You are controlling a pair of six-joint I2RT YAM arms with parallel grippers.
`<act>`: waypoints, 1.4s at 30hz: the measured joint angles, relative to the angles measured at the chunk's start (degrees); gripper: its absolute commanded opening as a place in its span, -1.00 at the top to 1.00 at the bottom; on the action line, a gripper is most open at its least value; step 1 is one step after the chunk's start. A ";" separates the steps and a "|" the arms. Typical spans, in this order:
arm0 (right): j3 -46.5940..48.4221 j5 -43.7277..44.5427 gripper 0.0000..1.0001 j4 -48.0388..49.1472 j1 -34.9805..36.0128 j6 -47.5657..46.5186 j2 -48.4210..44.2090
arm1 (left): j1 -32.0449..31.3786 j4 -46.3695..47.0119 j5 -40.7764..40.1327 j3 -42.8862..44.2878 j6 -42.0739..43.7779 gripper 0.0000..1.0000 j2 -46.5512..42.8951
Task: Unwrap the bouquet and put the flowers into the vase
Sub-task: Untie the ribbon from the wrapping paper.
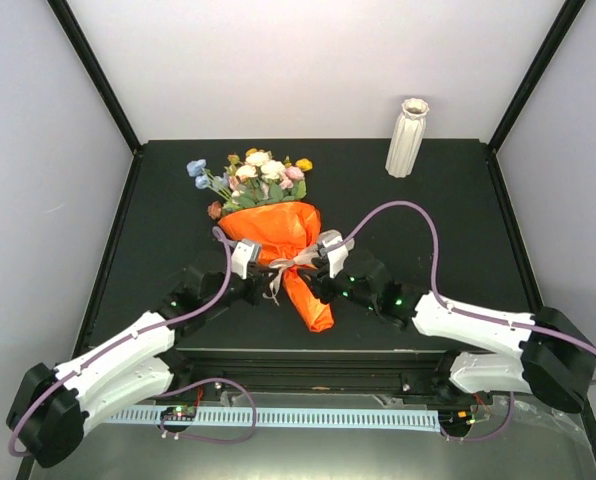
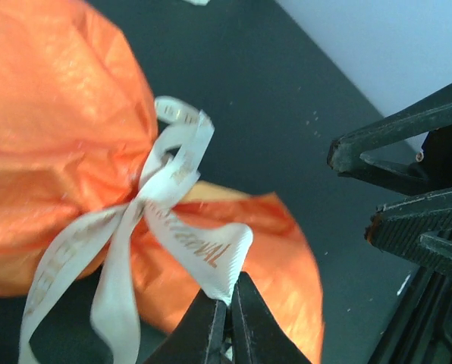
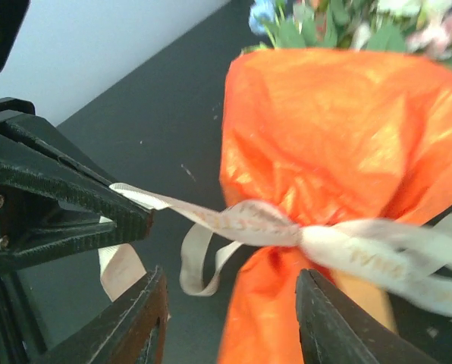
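Note:
The bouquet lies in mid-table, its orange paper [image 1: 278, 232] tied at the neck with a cream ribbon [image 1: 292, 262]. The flowers [image 1: 258, 172] stick out of the far end of the wrap. My left gripper [image 2: 227, 294] is shut on one ribbon tail [image 2: 199, 254], left of the knot [image 1: 261, 272]. My right gripper [image 3: 230, 311] stands open just right of the knot [image 1: 314, 274], gripping nothing. The white ribbed vase [image 1: 406, 138] stands upright at the back right.
The bouquet's twisted paper tail [image 1: 314, 305] points toward the near table edge between the two arms. A purple cable [image 1: 418, 215] arches over the right arm. Side walls and black frame posts [image 1: 98, 75] bound the dark tabletop [image 1: 448, 230].

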 measured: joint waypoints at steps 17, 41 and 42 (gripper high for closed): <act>4.92 -5.01 -0.37 -3.85 -1.14 5.60 12.90 | 0.02 -6.16 -1.05 4.04 -7.89 0.97 -4.52; 4.90 -16.98 0.95 8.09 -1.16 26.16 26.32 | 0.20 -5.55 -3.54 6.47 -14.97 0.97 -2.51; 4.52 -16.46 0.97 8.33 -1.27 26.43 26.25 | 0.31 -5.97 -4.02 7.41 -14.86 0.97 -2.32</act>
